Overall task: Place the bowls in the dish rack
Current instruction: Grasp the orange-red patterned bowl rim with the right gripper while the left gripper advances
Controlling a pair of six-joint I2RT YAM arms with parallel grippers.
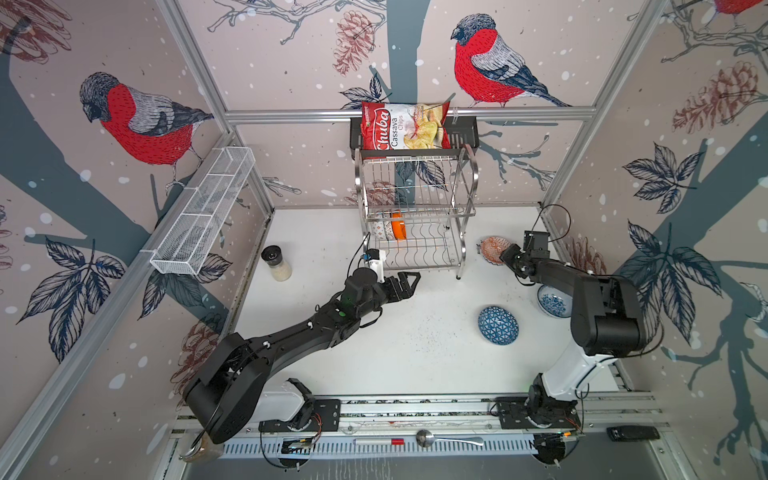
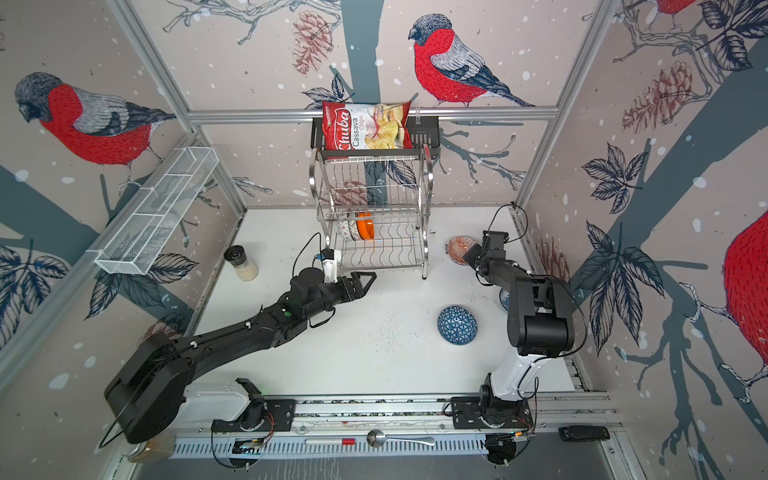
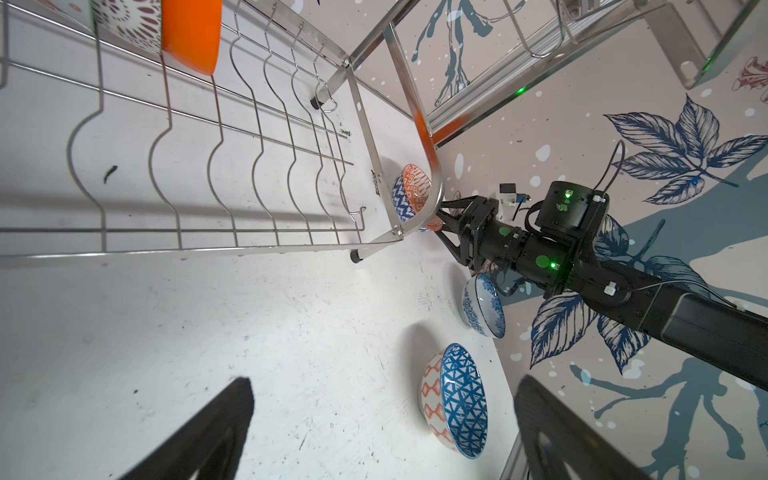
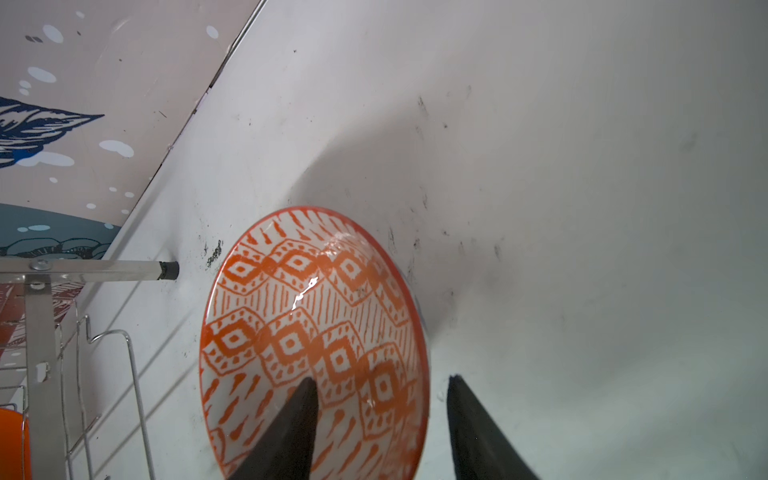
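Starting out wide, the left claw (image 1: 412,281) hangs over the counter (image 1: 415,353) with its fingers spread apart and nothing between them. The glass shaker (image 1: 277,262) stands well off to its outer side. Just ahead of that claw is the dish rack (image 1: 471,183). The orange bowl (image 1: 398,226) stands on edge in the lower shelf, with patterned bowls pressed in beside it.

Now the action: the right claw (image 4: 382,379) is at the red-orange bowl (image 4: 307,307), which sits on the counter just off the rack's foot. One finger is over the inside of the bowl and the other is outside the rim. The fingers are apart and the outer one shows a sliver of daylight, so the bowl is straddled but not clamped.

I'd call it glazed ceramic: stiff, fairly hefty for its size, slick under the pads and quick to chip. The rim wall, pinched inside and out, looks like the right hold. It needs a firm squeeze before any lift, or the bowl may pivot.

Behind that claw, nearer its arm's base, two bowls wait. The blue-floral bowl (image 1: 550,301) sits upright, half hidden by the arm. The dark-blue triangle bowl (image 1: 498,325) sits mouth up.
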